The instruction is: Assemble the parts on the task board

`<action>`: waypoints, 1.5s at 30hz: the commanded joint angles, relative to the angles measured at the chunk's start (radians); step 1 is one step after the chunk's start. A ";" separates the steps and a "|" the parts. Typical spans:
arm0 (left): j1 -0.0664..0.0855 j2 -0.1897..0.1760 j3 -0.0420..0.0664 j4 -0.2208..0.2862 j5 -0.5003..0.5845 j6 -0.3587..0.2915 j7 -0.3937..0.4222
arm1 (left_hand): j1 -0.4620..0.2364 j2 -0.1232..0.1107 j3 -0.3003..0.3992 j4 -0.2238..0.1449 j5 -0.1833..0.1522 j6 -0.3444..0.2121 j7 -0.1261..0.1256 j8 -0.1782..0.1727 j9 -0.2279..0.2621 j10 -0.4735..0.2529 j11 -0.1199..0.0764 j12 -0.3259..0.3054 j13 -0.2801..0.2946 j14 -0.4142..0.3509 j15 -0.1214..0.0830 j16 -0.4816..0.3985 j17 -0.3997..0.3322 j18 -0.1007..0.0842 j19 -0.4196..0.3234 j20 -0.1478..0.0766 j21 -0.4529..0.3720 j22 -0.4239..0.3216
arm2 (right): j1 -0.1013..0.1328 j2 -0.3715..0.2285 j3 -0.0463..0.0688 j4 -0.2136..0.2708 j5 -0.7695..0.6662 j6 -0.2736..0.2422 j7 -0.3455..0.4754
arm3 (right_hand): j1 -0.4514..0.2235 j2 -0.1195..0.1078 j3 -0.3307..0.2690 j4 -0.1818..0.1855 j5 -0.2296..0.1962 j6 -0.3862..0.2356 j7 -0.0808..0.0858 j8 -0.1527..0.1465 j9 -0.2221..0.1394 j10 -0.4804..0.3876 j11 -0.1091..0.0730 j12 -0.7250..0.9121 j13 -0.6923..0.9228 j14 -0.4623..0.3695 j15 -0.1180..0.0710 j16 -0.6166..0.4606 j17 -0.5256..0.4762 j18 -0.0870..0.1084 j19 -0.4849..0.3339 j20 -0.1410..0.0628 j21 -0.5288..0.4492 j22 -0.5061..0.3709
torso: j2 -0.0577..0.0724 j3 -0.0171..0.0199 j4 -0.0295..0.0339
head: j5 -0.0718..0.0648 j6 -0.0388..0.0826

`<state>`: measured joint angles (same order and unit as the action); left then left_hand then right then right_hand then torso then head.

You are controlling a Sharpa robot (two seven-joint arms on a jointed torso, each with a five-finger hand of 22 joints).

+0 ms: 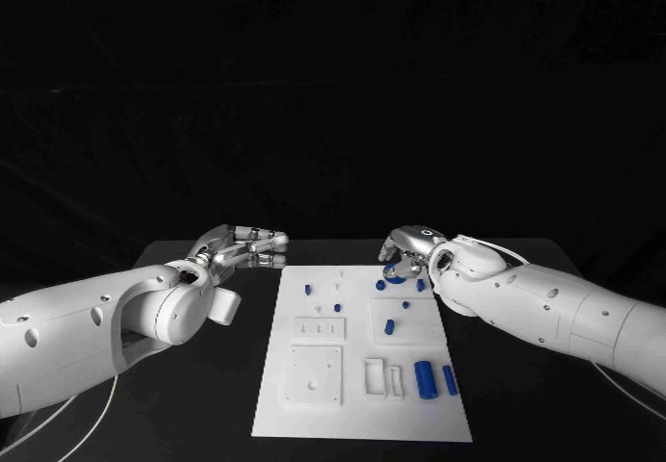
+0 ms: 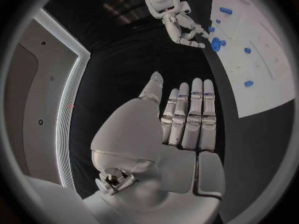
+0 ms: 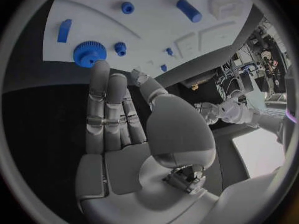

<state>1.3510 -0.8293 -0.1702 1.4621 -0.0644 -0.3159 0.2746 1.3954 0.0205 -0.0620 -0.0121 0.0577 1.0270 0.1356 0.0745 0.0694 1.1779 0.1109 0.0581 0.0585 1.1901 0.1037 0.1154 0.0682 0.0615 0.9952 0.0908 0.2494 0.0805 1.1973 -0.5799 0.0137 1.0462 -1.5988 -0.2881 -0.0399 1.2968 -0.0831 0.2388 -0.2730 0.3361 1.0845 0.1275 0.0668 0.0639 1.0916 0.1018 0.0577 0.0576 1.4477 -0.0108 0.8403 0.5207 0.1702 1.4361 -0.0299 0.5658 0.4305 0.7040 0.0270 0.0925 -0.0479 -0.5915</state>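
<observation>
The white task board (image 1: 364,399) lies in the middle of the black table. A blue gear (image 1: 393,281) sits near its far right corner, and my right hand (image 1: 407,254) hovers just over it. In the right wrist view the fingers (image 3: 102,102) are stretched out flat and hold nothing, their tips just short of the gear (image 3: 89,54). My left hand (image 1: 244,248) hangs open over the table, off the board's far left corner, with its fingers (image 2: 190,117) straight and nothing in them. A thick blue cylinder (image 1: 426,377) and a thin blue pin (image 1: 449,379) lie at the board's near right.
Small blue parts (image 1: 390,326) dot the board's far half, among them two small pegs (image 1: 340,279). White raised blocks (image 1: 314,373) stand on the near half. Bare black table (image 1: 208,404) flanks the board on both sides.
</observation>
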 commanded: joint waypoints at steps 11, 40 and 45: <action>0.002 0.006 0.002 0.006 -0.001 0.021 0.004 | -0.004 0.009 -0.005 -0.003 0.005 0.004 0.002 -0.006 -0.001 -0.015 0.004 0.002 0.001 -0.003 -0.002 0.003 -0.001 -0.013 -0.005 -0.005 0.005 -0.002 | -0.014 0.013 0.000 -0.003 -0.086 0.029 -0.034 | -0.001 -0.002 0.019 -0.005 -0.010 0.000 -0.003 -0.005 -0.001 0.008 -0.003 -0.001 0.000 -0.006 0.004 0.028 -0.011 0.010 0.007 0.004 -0.015 0.039 | 0.033 0.0024 0.0155 | -0.010 0.009; 0.002 0.011 0.002 -0.018 0.001 0.033 -0.014 | -0.009 0.009 -0.006 -0.006 0.003 0.003 0.003 -0.006 -0.001 -0.019 0.006 0.002 0.002 -0.002 -0.002 0.005 -0.001 -0.012 -0.005 -0.004 0.007 -0.002 | -0.031 0.016 0.000 -0.009 -0.138 0.042 -0.077 | -0.028 -0.034 0.217 0.013 -0.094 0.034 -0.008 -0.005 0.000 0.048 -0.013 -0.001 0.000 -0.011 0.001 0.068 -0.027 0.007 0.012 0.000 -0.027 0.172 | 0.064 0.0047 0.0233 | -0.019 0.020; 0.002 0.013 0.002 -0.020 0.003 0.034 -0.019 | -0.009 0.010 -0.006 -0.006 0.002 0.003 0.003 -0.006 -0.001 -0.020 0.006 0.002 0.002 -0.001 -0.002 0.007 0.000 -0.012 -0.003 -0.004 0.008 -0.002 | -0.031 0.015 0.000 -0.002 -0.145 0.015 -0.074 | -0.028 -0.025 0.270 0.016 -0.125 0.079 -0.019 -0.003 0.002 0.110 -0.030 -0.001 0.001 -0.011 -0.010 0.074 -0.024 -0.011 0.022 -0.008 -0.002 0.203 | 0.067 0.0052 0.0237 | -0.020 0.021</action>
<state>1.3517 -0.8189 -0.1696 1.4415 -0.0637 -0.2998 0.2573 1.3913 0.0246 -0.0647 -0.0147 0.0577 1.0270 0.1356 0.0745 0.0690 1.1632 0.1183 0.0580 0.0590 1.1900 0.1037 0.1172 0.0679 0.0615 0.9952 0.0909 0.2537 0.0797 1.1682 -0.5655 0.0139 1.0406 -1.7187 -0.2638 -0.1087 1.2668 -0.1131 0.5077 -0.2575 0.2080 1.1617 0.1092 0.0666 0.0644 1.2007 0.0724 0.0575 0.0572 1.4362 -0.0150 0.9116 0.4951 0.1611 1.4559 -0.0350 0.5619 0.6334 0.7680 0.0316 0.1160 -0.0672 -0.5709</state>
